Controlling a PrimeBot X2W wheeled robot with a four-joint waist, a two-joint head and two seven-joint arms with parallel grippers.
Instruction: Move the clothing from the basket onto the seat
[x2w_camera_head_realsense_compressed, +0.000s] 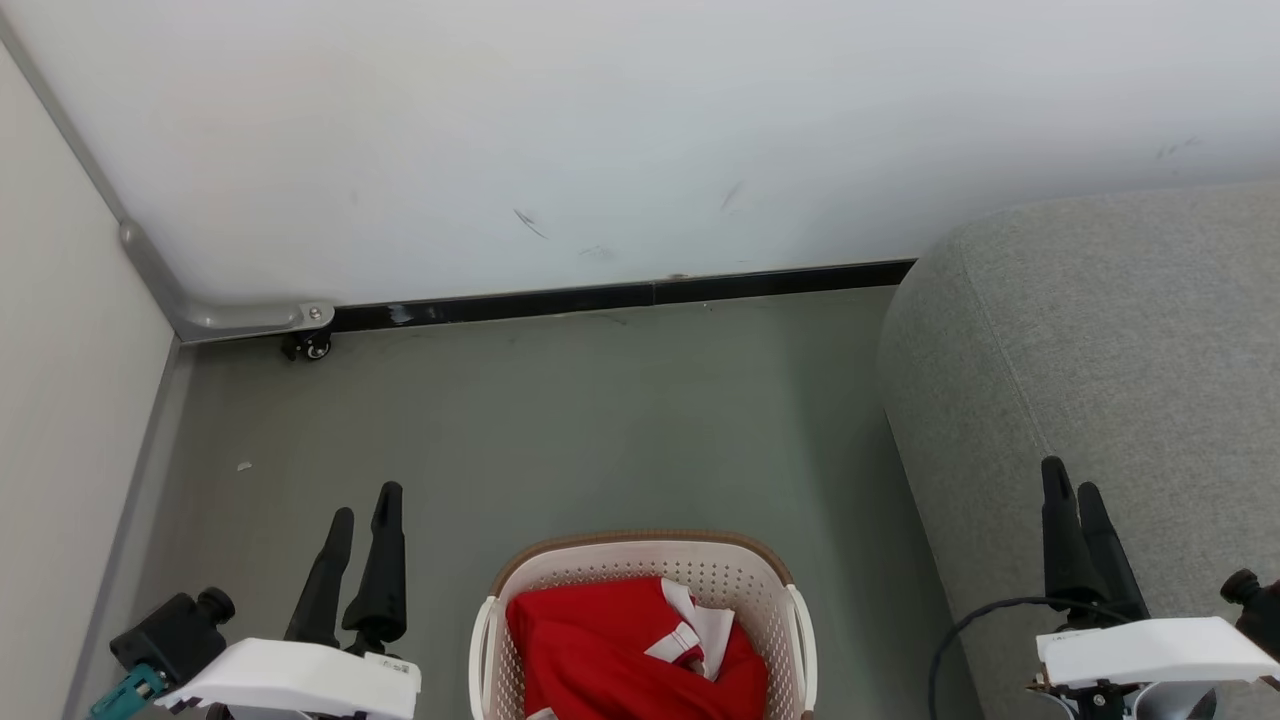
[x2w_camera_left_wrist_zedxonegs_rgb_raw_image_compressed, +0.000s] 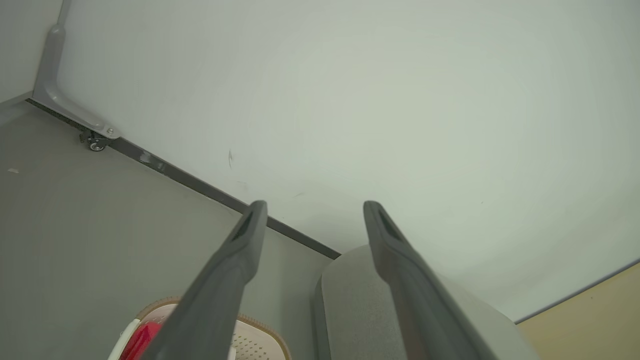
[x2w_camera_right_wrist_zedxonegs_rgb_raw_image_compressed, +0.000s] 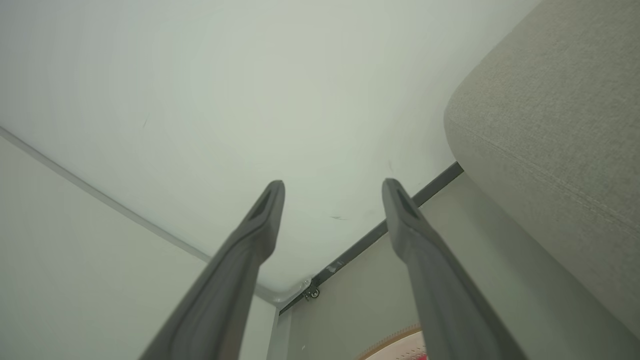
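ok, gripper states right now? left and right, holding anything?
Left gripper: open, holding nothing.
Right gripper: open, holding nothing.

Basket (x2w_camera_head_realsense_compressed: 725, 572) on the floor (x2w_camera_head_realsense_compressed: 600, 420), seat (x2w_camera_head_realsense_compressed: 1100, 350) to its right.
We find the clothing (x2w_camera_head_realsense_compressed: 600, 650) in the basket, which stands between our left gripper (x2w_camera_head_realsense_compressed: 367, 503) and our right gripper (x2w_camera_head_realsense_compressed: 1070, 478); the right gripper is by the seat, and the wall (x2w_camera_head_realsense_compressed: 600, 130) runs behind them all.
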